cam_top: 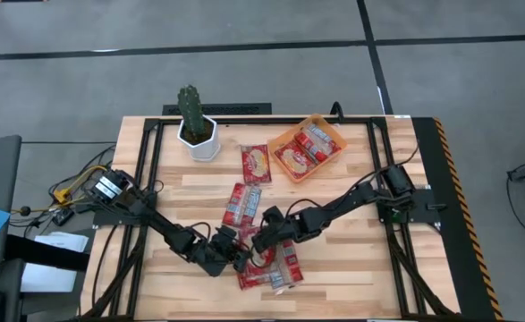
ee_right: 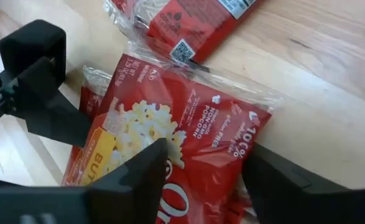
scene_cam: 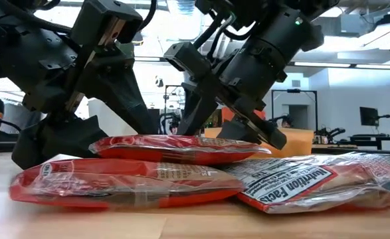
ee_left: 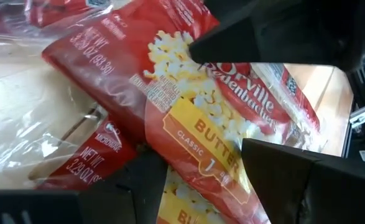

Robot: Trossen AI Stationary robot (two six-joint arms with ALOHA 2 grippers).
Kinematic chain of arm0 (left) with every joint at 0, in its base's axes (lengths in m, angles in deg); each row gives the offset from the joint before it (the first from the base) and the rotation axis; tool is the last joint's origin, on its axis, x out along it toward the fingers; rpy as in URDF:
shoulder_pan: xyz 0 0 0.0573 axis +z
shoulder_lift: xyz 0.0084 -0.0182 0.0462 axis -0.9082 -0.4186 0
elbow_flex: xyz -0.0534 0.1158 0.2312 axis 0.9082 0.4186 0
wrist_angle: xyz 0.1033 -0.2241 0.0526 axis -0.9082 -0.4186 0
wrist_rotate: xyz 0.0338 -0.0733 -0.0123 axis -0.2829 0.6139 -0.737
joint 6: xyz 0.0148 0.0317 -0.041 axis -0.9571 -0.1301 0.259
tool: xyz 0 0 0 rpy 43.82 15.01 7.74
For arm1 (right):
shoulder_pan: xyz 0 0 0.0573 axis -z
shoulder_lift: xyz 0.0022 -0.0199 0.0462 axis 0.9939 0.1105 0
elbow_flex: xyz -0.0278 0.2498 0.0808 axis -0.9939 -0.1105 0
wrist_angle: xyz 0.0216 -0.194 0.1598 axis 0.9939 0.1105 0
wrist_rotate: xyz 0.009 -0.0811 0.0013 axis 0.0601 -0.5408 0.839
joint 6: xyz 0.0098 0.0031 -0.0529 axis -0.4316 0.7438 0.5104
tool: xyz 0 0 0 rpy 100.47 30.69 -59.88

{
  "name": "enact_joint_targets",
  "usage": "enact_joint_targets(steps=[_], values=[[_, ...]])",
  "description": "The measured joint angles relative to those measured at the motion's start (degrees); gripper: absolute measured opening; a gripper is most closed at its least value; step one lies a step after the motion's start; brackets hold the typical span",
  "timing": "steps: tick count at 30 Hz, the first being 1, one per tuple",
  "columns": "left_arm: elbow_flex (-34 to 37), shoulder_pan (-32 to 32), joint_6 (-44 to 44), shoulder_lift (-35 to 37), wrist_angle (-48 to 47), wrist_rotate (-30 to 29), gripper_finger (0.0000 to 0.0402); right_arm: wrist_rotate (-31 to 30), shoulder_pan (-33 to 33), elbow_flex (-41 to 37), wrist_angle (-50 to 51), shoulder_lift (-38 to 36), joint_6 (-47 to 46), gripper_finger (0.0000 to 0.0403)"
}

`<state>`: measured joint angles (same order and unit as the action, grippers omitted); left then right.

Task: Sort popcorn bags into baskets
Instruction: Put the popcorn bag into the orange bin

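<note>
Several red popcorn bags lie piled near the table's near edge (cam_top: 271,268). The top bag (scene_cam: 181,147), red with a yellow butter panel, rests flat on a lower bag (scene_cam: 115,182). My left gripper (ee_left: 201,180) is at one end of the top bag (ee_left: 194,124), a finger on each side. My right gripper (ee_right: 204,168) is open over the other end of that bag (ee_right: 188,130), also a finger on each side. Two more bags (cam_top: 255,164) (cam_top: 241,204) lie flat mid-table. The orange tray (cam_top: 332,128) holds two bags. My left gripper comes slanting down from the table's left, with its fingers (ee_left: 281,174) astride the top bag's butter-panel end (ee_left: 198,140); I cannot tell whether they touch it. My right gripper comes slanting down from the right, with its fingers (ee_right: 138,174) astride the bag's other end (ee_right: 201,143); I cannot tell whether they touch it.
A white pot with a green cactus (cam_top: 195,125) stands at the far left of the table. A bag showing its nutrition label (scene_cam: 314,179) lies beside the pile. The two grippers stand close together over the pile (cam_top: 249,246).
</note>
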<state>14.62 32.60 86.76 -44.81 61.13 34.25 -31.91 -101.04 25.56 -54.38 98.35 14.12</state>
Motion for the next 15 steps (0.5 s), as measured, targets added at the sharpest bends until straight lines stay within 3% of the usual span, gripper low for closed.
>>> enact_joint_targets(steps=[10, 15], values=[[0.0, 0.45, -1.1, -0.03, 0.18, 0.75, 0.0203, 1.55, 0.41, 0.07, -0.48, 0.02, 2.16, 0.0022], [0.07, 0.65, -1.93, 1.24, 0.17, 3.9, 0.0203, 3.21, 0.64, 0.02, 0.65, -1.54, 2.48, 0.0025]])
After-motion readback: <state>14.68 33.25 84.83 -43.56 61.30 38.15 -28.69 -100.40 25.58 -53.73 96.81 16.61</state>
